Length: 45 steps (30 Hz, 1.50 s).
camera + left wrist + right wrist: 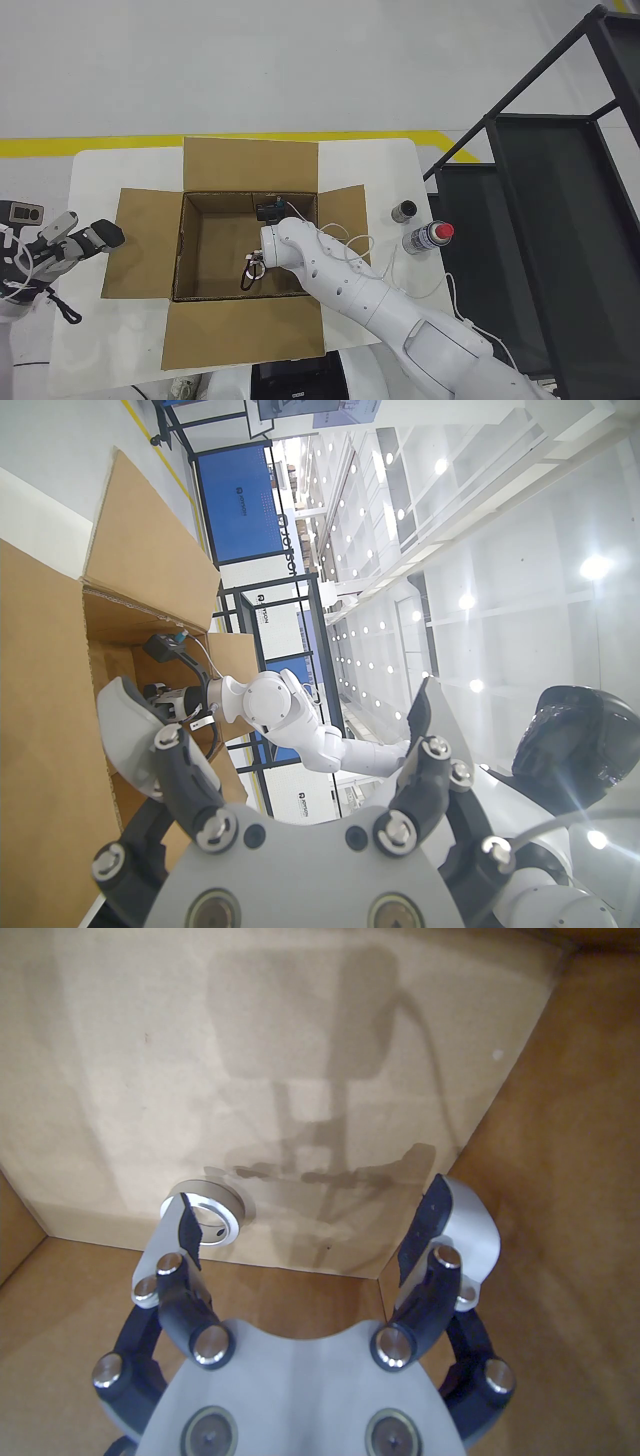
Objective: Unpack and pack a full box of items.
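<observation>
Right end effector (310, 1200), jaws apart, is down in the box (345, 215); round silver item (215, 1218) sits just ahead of one fingertip (188, 1228), not between them; left end effector (85, 232), also apart, is well off left.

Cardboard box (140, 245): brown, open, set on white table (90, 170); all four flaps are folded outward and laid flat.

Silver ring (207, 1189): small, round, laid flat on box floor, just beside line where floor meets wall.

Small can (404, 211): silver, dark top, stood upright on table, outside box, near right flap.

Spray can (425, 238): silver body, red cap, placed just beside small can, outside box. Whether upright or lying cannot be told.
</observation>
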{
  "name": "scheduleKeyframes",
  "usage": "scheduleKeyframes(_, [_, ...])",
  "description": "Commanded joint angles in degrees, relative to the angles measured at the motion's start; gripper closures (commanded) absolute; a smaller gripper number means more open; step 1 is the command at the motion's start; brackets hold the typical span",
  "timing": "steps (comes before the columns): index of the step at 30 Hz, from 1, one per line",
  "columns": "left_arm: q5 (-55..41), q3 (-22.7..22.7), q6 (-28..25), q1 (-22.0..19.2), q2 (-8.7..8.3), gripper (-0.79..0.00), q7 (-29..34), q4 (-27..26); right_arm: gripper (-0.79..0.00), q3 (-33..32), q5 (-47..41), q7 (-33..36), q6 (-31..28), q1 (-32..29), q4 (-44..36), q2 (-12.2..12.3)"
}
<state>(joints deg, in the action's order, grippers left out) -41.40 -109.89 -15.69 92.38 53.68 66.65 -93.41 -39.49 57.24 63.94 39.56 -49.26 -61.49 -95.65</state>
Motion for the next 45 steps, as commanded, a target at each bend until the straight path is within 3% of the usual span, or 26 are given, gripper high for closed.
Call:
scheduleKeyframes(1, [0.0,0.0,0.0,0.0,0.00,-0.785,0.0,0.0,-0.785,0.0,0.0,0.0,0.0,0.0,0.0,0.0])
scheduleKeyframes(27, [0.0,0.0,0.0,0.0,0.00,-0.785,0.0,0.0,-0.785,0.0,0.0,0.0,0.0,0.0,0.0,0.0])
scheduleKeyframes(30, [0.0,0.0,0.0,0.0,0.00,-0.785,0.0,0.0,-0.785,0.5,0.6,-0.9,-2.4,-0.5,0.2,0.0])
scheduleKeyframes(45, [0.0,0.0,0.0,0.0,0.00,-0.785,0.0,0.0,-0.785,2.1,5.7,3.7,-3.0,-0.7,-1.0,-0.6])
